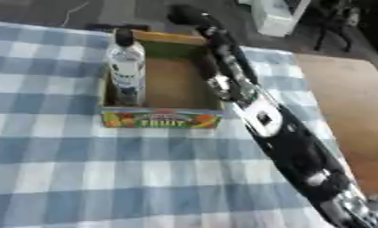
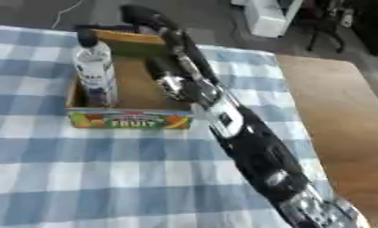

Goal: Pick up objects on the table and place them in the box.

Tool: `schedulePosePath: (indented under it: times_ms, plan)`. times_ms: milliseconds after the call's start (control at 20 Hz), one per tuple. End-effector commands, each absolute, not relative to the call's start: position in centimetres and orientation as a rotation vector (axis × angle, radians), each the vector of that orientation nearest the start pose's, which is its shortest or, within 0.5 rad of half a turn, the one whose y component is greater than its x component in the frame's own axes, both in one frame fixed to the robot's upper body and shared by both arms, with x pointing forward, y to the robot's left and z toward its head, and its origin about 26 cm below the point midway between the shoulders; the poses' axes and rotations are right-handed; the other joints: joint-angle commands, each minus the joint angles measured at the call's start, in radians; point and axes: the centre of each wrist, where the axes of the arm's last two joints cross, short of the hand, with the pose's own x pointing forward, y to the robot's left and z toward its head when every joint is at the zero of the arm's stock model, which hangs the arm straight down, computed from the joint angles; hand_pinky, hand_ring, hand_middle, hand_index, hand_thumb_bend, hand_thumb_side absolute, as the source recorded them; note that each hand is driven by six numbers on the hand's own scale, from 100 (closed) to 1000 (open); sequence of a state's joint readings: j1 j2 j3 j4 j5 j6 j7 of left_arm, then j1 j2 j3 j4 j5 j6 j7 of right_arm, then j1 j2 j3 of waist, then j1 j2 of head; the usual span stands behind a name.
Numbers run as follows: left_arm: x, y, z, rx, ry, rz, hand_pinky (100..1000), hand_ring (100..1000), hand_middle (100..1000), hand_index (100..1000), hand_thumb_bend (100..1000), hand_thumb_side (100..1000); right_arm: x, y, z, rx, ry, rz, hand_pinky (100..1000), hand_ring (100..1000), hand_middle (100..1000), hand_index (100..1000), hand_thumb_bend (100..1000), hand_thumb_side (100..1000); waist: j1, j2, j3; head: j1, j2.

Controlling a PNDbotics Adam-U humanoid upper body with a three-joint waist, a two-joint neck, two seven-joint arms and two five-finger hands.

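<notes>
I am reaching my right arm [image 1: 289, 147] from the lower right corner across the checked cloth [image 1: 59, 169], up along the right side of the box [image 1: 162, 116]. My right hand [image 2: 149, 18] is hanging over the far right corner of the box, above its back wall, and it is showing only as a dark shape; I cannot tell whether the fingers are spread or curled, or whether anything is in them.

The box is sitting open on the cloth toward the far side of the table, its front panel printed with fruit and the word FRUIT. Its brown floor is lying bare in the middle. A bottle [image 1: 126, 67] is standing upright inside it, against the left wall, with a dark cap, a clear body and a white and blue label.

To the right of the cloth a bare strip of wooden table [image 1: 348, 102] is showing. My left hand is appearing in neither view.
</notes>
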State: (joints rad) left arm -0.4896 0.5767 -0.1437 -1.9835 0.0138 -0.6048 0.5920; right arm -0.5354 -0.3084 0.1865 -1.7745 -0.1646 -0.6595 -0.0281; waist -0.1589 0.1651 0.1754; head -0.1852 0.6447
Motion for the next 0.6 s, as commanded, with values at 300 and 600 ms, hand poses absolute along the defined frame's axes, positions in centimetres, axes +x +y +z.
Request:
schedulePosePath:
  times_ms: [300,600]
  plan:
    - [30.3,26.1,24.8,-0.181,3.217,0.030,497,588,629,734,100,815,31.0,-25.3,25.8,-1.022,2.999,0.209,532,595,656,757,100,899,0.047,-0.025,-0.049,0.082,0.022]
    - [30.2,26.2,23.7,-0.225,3.228,0.051,493,581,621,734,100,814,31.1,-25.0,26.0,-1.094,2.869,0.470,374,445,497,628,100,640,0.056,-0.023,-0.075,0.056,0.042]
